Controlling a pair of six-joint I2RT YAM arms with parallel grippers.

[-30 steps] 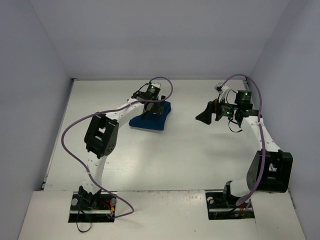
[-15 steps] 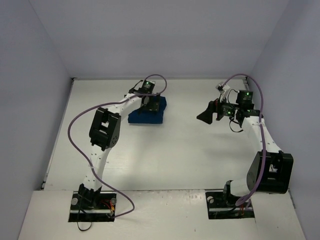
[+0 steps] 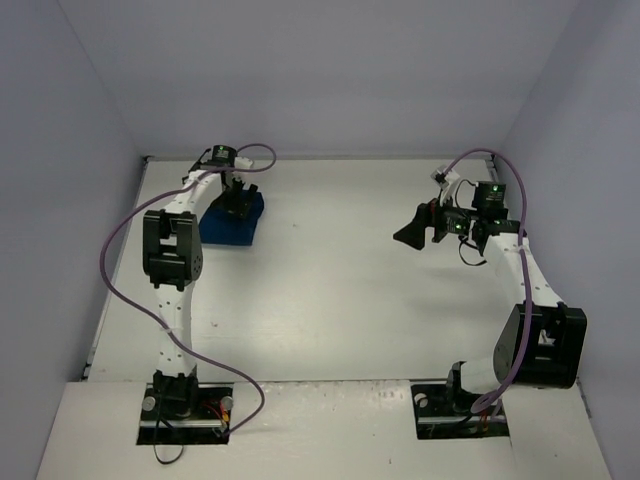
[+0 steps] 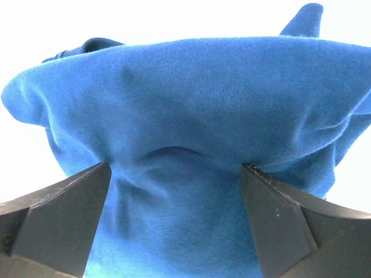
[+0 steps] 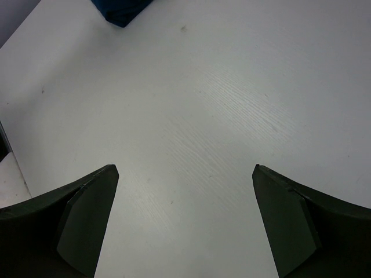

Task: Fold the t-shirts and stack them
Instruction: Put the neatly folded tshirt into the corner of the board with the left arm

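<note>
The folded navy t-shirt (image 3: 216, 228) lies at the upper left of the top view, right under the left gripper (image 3: 240, 210), whose wide-spread jaws press their tips into the cloth without clasping it; the right gripper (image 3: 403, 236), wide open and empty, hangs well apart.

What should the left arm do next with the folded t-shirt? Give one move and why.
Probably keep sliding the left end effector to the left: its jaws stand wide, pressing on the folded blue t-shirt without pinching it, which is sliding toward the far-left corner of the table.
</note>
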